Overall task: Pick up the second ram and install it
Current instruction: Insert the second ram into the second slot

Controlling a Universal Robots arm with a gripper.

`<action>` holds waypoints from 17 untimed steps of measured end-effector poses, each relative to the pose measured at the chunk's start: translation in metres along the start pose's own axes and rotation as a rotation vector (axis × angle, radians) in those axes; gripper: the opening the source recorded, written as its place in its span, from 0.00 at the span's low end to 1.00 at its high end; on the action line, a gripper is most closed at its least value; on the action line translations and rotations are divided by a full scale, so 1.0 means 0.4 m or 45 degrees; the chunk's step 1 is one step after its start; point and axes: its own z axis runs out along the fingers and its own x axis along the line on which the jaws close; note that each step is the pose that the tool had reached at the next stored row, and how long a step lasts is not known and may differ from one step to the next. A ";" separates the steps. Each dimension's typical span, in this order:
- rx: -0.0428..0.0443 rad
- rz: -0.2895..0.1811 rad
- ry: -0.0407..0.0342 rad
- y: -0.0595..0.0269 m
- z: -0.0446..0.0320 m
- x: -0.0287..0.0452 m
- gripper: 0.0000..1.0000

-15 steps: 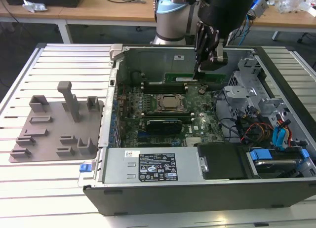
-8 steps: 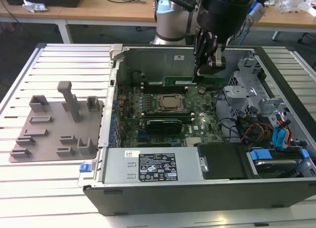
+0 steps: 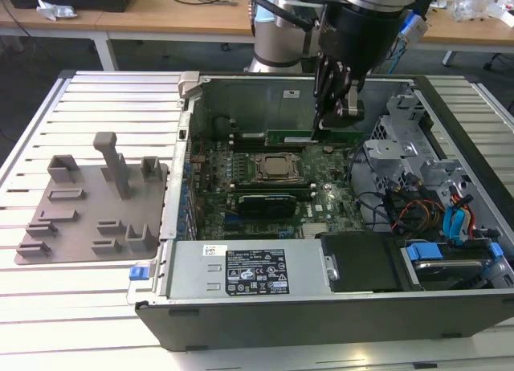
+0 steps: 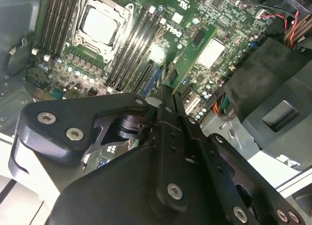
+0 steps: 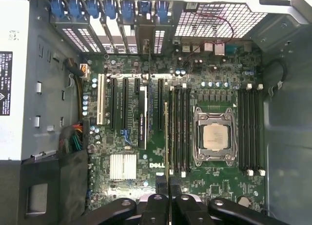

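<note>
— On the exterior view's left, what is found?

— A grey tray (image 3: 78, 229) with raised blocks is laid flat on the slatted table (image 3: 112, 106), just beside the open computer case (image 3: 337, 319).

— And what is seen further along, inside the case?

— The motherboard (image 3: 325, 202) is laid on the case floor, and the square silver processor (image 3: 277, 169) is seated in its socket near the middle. A silver power supply (image 3: 241, 271) is mounted along the wall nearest the camera.

— Where is the task's thing placed?

— The second ram (image 3: 293, 136) is seen as a thin green strip under the gripper (image 3: 328, 124). It is held over the motherboard, beyond the processor, near the case wall farthest from the camera. In the second wrist view the green face of the second ram (image 4: 207, 49), with dark chips, is seen reaching out from the gripper (image 4: 168, 91) over the board.

— How are the jaws set?

— They are clamped on the middle of the stick, and the black fingers (image 5: 157, 205) are pressed against its two faces. In the first wrist view the second ram (image 5: 166, 132) is seen edge-on. It is lined up along the black memory slots (image 5: 181, 130) beside the processor (image 5: 214, 136). It has not yet been seated in a slot.

— And what is seen on the exterior view's right?

— A metal drive cage (image 3: 401, 138) is fitted there. Red, orange and black cables (image 3: 405, 206) are bundled beside it, and a blue latch (image 3: 422, 252) is seen nearer the camera.
</note>
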 end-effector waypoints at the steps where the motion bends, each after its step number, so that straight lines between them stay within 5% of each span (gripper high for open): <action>1: 0.000 0.000 -0.0001 0.000 0.004 0.000 0.13; 17: 0.000 0.000 0.0001 -0.004 0.047 0.001 0.13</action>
